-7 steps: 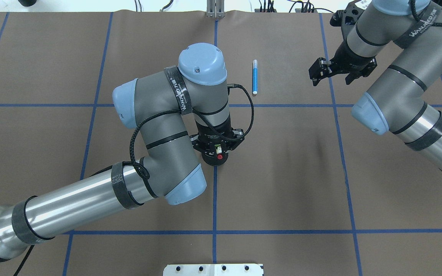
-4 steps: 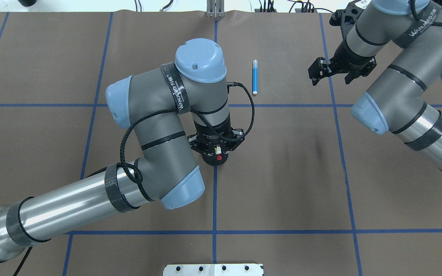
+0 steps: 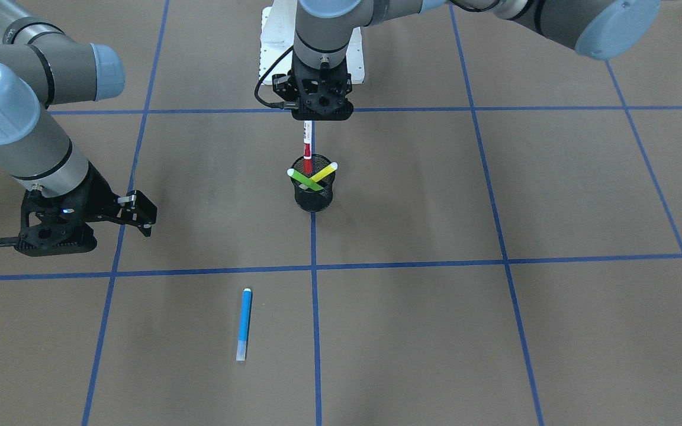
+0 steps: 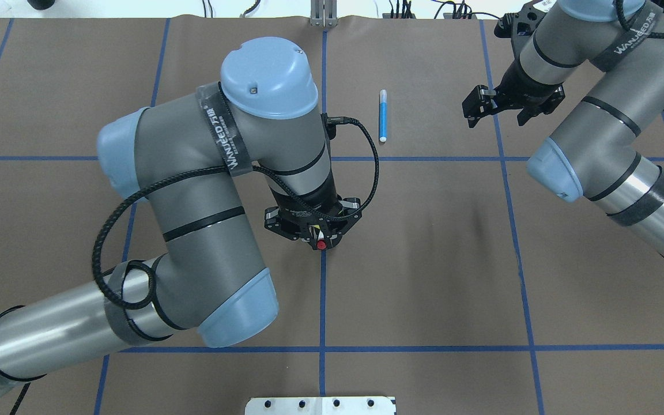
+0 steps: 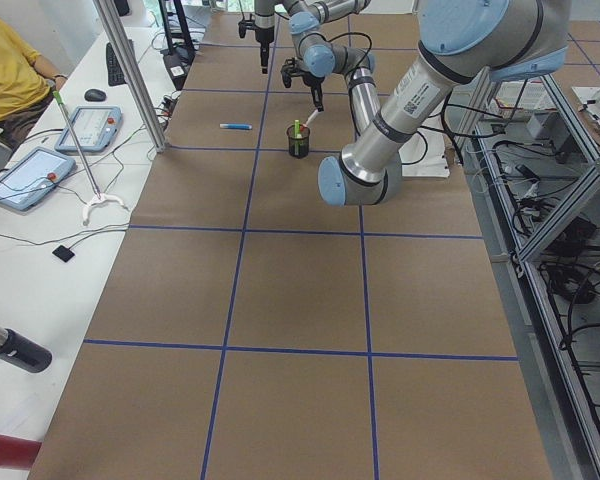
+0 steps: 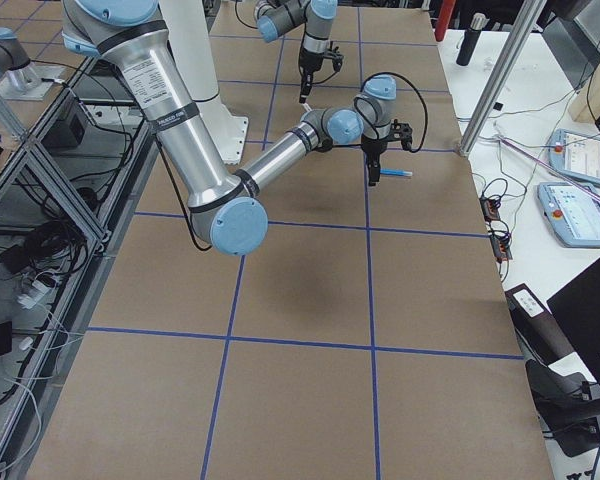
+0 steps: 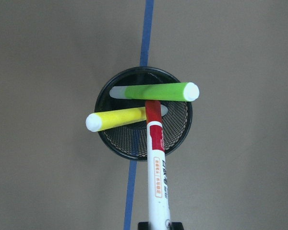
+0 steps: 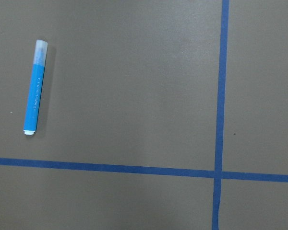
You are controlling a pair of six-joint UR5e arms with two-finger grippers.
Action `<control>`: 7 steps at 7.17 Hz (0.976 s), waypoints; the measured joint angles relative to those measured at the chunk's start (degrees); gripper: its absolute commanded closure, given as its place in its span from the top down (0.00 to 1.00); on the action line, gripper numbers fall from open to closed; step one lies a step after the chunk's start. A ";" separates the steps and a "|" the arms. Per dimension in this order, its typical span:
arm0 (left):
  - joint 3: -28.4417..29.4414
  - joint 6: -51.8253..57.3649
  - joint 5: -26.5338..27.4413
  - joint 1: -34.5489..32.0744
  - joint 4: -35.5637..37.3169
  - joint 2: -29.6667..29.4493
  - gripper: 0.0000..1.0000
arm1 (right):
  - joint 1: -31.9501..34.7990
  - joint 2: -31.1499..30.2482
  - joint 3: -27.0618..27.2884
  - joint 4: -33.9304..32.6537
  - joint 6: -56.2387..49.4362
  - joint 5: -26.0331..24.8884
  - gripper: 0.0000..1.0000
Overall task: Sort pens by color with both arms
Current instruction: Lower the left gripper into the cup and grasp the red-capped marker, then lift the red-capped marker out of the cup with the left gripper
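The left gripper (image 3: pixel 308 121) clamps the red-capped pen (image 3: pixel 307 148) upright by its white barrel, red tip at the mouth of the round black mesh cup (image 3: pixel 313 198). The slim green pen (image 7: pixel 158 91) and yellow pen (image 7: pixel 117 118) cross inside. The right gripper (image 4: pixel 496 118) is spread apart. The blue pen (image 4: pixel 383 115) lies flat on the matte brown table (image 4: pixel 424 259), well apart from it.

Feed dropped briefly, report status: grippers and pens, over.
Left gripper shut on red-capped pen, upright over mesh cup. Right gripper open, empty. Green pen, yellow pen in cup; blue pen flat on table. Nothing obstructing.
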 measured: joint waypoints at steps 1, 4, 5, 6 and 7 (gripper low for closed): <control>-2.43 0.01 -0.05 -0.03 0.32 0.56 0.00 | 0.00 0.02 -0.04 0.00 0.02 -0.09 0.99; -3.49 0.31 3.59 -2.18 -2.48 0.76 0.00 | 0.00 -0.04 -0.08 0.10 -0.05 -0.16 0.99; -1.80 0.41 5.82 -3.85 -6.61 0.83 0.00 | -0.03 -0.03 -0.08 0.14 0.00 -0.13 0.99; 1.40 0.48 6.91 -6.02 -11.70 0.86 0.00 | -0.06 -0.02 -0.11 0.16 0.12 -0.14 0.99; 5.59 0.51 7.69 -8.07 -17.79 0.90 0.00 | -0.07 -0.05 -0.17 0.17 0.13 -0.15 0.99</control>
